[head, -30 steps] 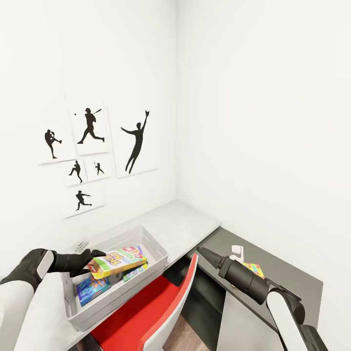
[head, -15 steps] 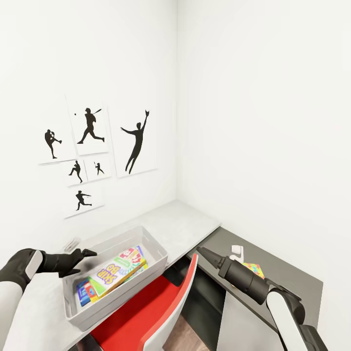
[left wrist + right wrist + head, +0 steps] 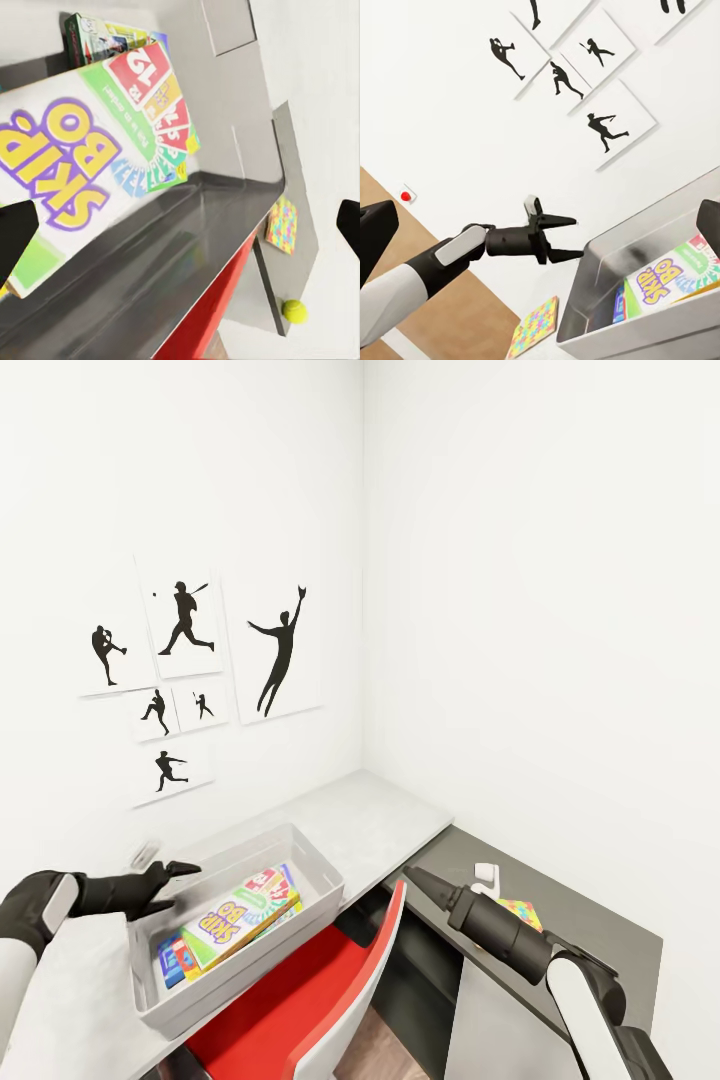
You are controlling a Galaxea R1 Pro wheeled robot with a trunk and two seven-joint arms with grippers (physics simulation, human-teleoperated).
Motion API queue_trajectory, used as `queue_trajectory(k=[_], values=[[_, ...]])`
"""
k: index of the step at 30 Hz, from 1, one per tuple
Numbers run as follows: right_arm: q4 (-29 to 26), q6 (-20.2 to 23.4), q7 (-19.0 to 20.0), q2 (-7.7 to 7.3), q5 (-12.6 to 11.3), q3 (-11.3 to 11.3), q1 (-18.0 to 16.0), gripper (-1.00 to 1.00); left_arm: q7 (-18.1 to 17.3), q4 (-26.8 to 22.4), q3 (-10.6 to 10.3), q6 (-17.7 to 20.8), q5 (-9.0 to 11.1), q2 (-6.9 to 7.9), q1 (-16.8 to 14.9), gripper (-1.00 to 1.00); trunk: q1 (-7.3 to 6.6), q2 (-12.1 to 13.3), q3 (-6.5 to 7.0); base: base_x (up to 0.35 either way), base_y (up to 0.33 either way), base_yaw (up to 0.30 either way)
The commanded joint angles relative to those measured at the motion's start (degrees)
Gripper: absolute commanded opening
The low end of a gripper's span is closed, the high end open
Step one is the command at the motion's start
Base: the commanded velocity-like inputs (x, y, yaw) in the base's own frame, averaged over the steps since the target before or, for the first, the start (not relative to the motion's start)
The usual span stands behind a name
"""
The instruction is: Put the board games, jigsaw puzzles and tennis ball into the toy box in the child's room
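Observation:
The light-grey toy box (image 3: 325, 875) sits on the pale table (image 3: 385, 820). Inside it the yellow-green board game (image 3: 238, 917) lies slanted over a blue one (image 3: 168, 960). My left gripper (image 3: 178, 887) hovers open and empty just over the box's left end. The left wrist view looks down on the yellow-green game (image 3: 75, 150), another game box (image 3: 112, 37) and the box wall (image 3: 187, 255). One jigsaw puzzle (image 3: 521, 910) lies on the dark side desk, near a tennis ball (image 3: 294, 310). Another jigsaw puzzle (image 3: 536, 326) lies beside the toy box (image 3: 607, 262). My right gripper (image 3: 415, 880) is open and empty.
A red chair (image 3: 330, 980) is tucked under the table in front of the toy box. A small white object (image 3: 485, 875) sits on the dark side desk (image 3: 590, 925). Silhouette sports pictures (image 3: 185, 620) hang on the wall. The room corner closes the far end.
My left gripper let go of the yellow-green board game, which dropped into the toy box, and the hand drew back to the left. The right arm stayed still.

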Motion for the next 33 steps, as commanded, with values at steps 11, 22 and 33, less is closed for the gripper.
queue_trajectory(k=[11,22,33], values=[[0.00,0.39,0.03,-0.05,-0.29,-0.05,-0.02,1.00,-17.38,-0.33,-0.39,-0.16,-0.24,2.02,0.22,1.00,0.02,-0.04,-0.03,0.000,0.000,0.000],[0.00,0.39,0.03,-0.07,-0.35,-0.05,-0.02,1.00,-24.54,-0.56,-0.47,-0.44,-0.27,2.52,0.40,1.00,0.02,-0.04,0.12,-0.022,0.000,0.000],[0.00,0.39,0.03,-0.08,-0.36,-0.05,-0.02,1.00,-26.45,-0.57,-0.48,-0.59,-0.30,3.21,0.43,1.00,0.02,-0.04,0.99,-0.260,0.000,0.000]])
